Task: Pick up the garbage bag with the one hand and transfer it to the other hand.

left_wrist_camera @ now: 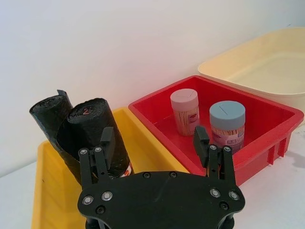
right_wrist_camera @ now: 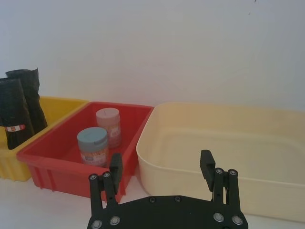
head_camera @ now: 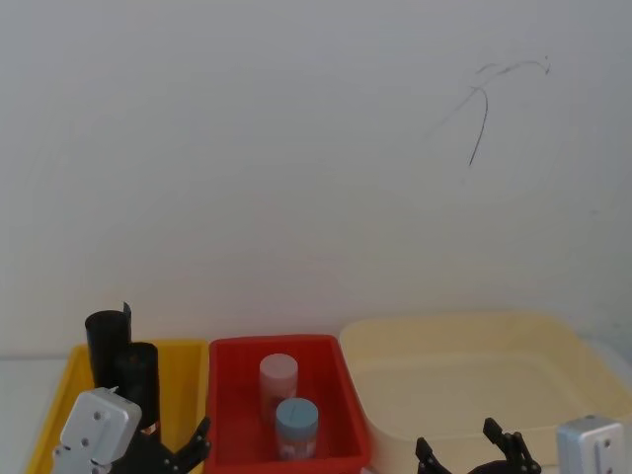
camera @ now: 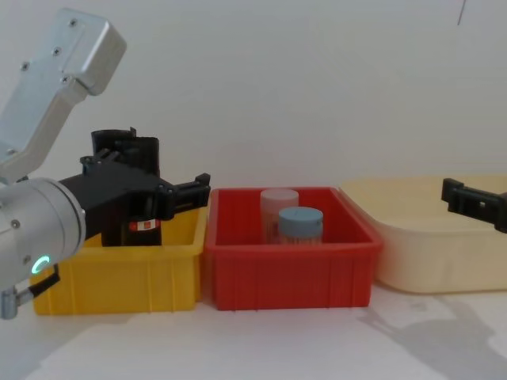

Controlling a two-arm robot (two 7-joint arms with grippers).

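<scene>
Matte cylindrical garbage bag (left_wrist_camera: 90,126) stands near wide-spread left gripper (left_wrist_camera: 153,136); right gripper (right_wrist_camera: 161,160) also spread

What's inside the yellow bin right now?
Two black rolls stand in the yellow bin: the labelled garbage bag in front, a plain roll behind it. The left gripper, fingers open, covers the bag's base, and the bin floor under the rolls is hidden.

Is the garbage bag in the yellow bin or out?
In: the garbage bag stands inside the yellow bin, left tool open, not gripping.
</scene>
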